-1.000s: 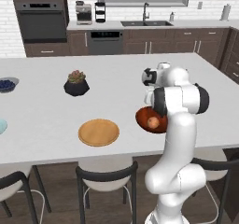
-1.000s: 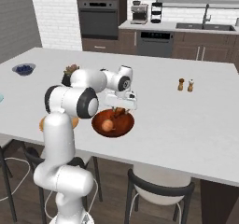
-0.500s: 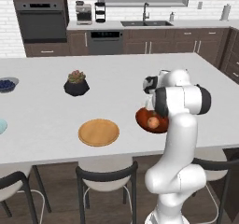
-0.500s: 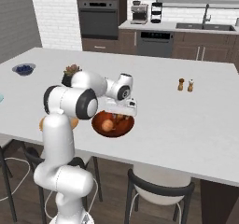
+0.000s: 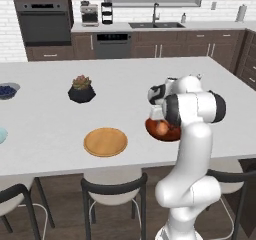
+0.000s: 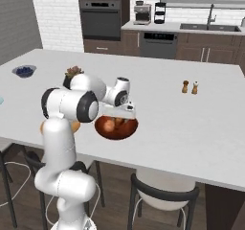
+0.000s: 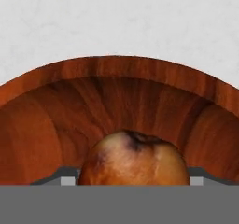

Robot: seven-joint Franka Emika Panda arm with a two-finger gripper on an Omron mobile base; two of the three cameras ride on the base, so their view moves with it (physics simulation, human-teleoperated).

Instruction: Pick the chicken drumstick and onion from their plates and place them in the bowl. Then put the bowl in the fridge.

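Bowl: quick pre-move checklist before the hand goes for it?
1. Onion inside bowl: ok.
2. Drumstick in bowl: cannot tell; it is between the fingers, and the views don't settle whether it rests on the bowl.
3. Wooden plate emptied: ok.
4. Hand above the bowl, jaws apart, the drumstick between them: ok.
5. Bowl upright on the counter, near the front edge: ok.
6. Fridge door open: cannot tell.

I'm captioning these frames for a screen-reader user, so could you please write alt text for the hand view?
A golden-brown chicken drumstick with dark patches at its top sits low in the frame inside a glossy reddish-brown bowl, whose curved wood-grained wall rises behind it. Beyond the bowl's rim lies a pale marbled counter.
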